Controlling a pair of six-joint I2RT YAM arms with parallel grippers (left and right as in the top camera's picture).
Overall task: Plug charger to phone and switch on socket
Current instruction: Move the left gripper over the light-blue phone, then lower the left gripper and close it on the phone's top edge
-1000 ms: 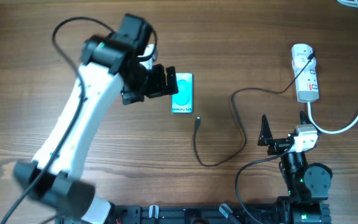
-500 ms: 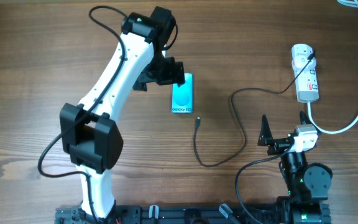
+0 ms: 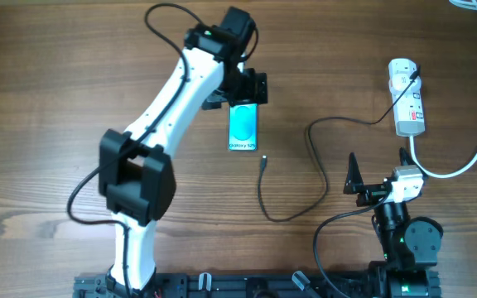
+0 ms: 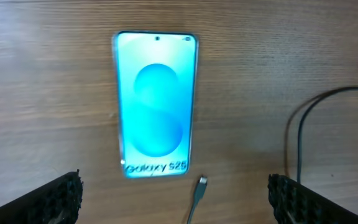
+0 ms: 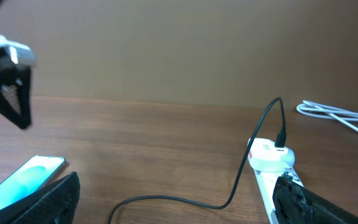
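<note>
The phone (image 3: 243,128) lies flat on the wooden table with its turquoise screen up; the left wrist view shows it as well (image 4: 156,102). My left gripper (image 3: 247,87) hovers open over the phone's far end, nothing between its fingers (image 4: 48,199). The charger's plug tip (image 3: 263,159) lies just below the phone's near end, apart from it (image 4: 199,186). Its thin black cable (image 3: 321,178) loops right to the socket (image 3: 407,98), a white power strip. My right gripper (image 3: 379,168) stands open at the front right, holding nothing, with the socket (image 5: 272,162) by its right finger.
A thick white cord (image 3: 462,170) runs from the socket's near end around the right table edge, and shows at the back in the right wrist view (image 5: 340,115). The left arm's white links (image 3: 172,108) stretch over the table's left half.
The left arm has swung rightward, carrying its open gripper from the phone's left side to above the phone's far end. The right arm, phone and cable have not moved.
</note>
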